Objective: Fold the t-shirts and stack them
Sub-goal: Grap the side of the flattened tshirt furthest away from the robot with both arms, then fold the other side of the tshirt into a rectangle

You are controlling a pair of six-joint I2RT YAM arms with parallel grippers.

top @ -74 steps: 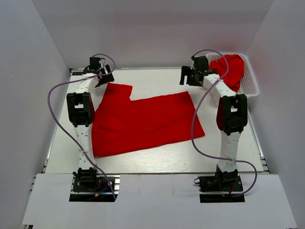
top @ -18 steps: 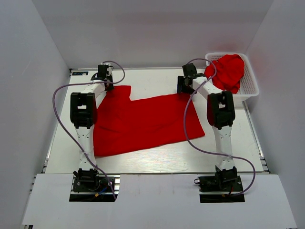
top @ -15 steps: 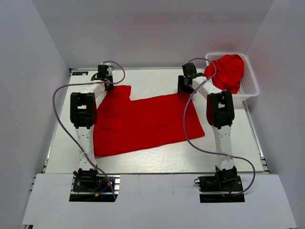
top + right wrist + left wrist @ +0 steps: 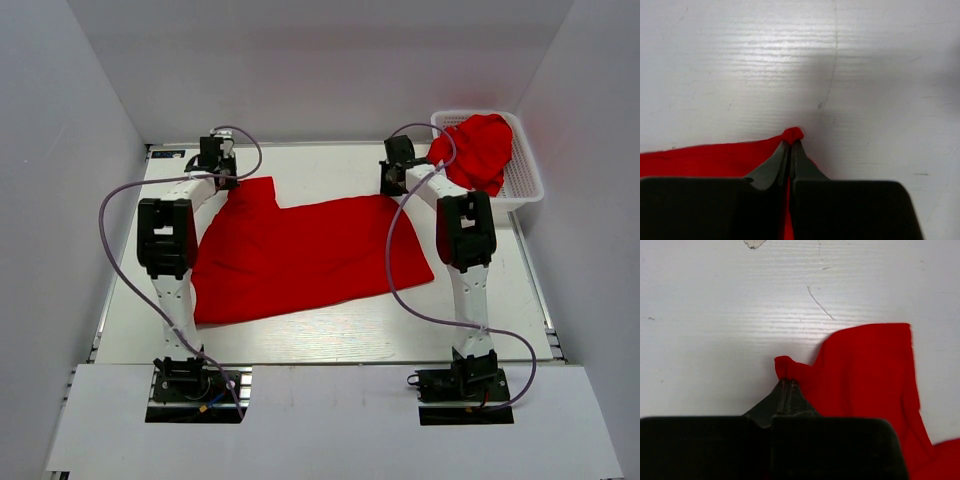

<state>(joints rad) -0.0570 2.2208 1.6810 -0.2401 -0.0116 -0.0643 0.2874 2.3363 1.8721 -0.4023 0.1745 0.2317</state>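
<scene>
A bright red t-shirt (image 4: 300, 255) lies spread flat on the white table, partly folded. My left gripper (image 4: 228, 181) is at its far left corner, shut on a pinch of the cloth (image 4: 785, 365). My right gripper (image 4: 392, 189) is at the far right corner, shut on a small bunch of the red t-shirt's edge (image 4: 793, 134). More red t-shirts (image 4: 478, 150) are heaped in the basket at the back right.
The white lattice basket (image 4: 528, 175) stands at the back right corner, just right of my right arm. White walls close in the table on three sides. Bare white tabletop (image 4: 330, 335) lies between the shirt and the arm bases.
My right gripper has closed on the shirt's far right corner. The shirt's far edge has shifted slightly, and my left arm has swung a little to the left while holding its corner.
</scene>
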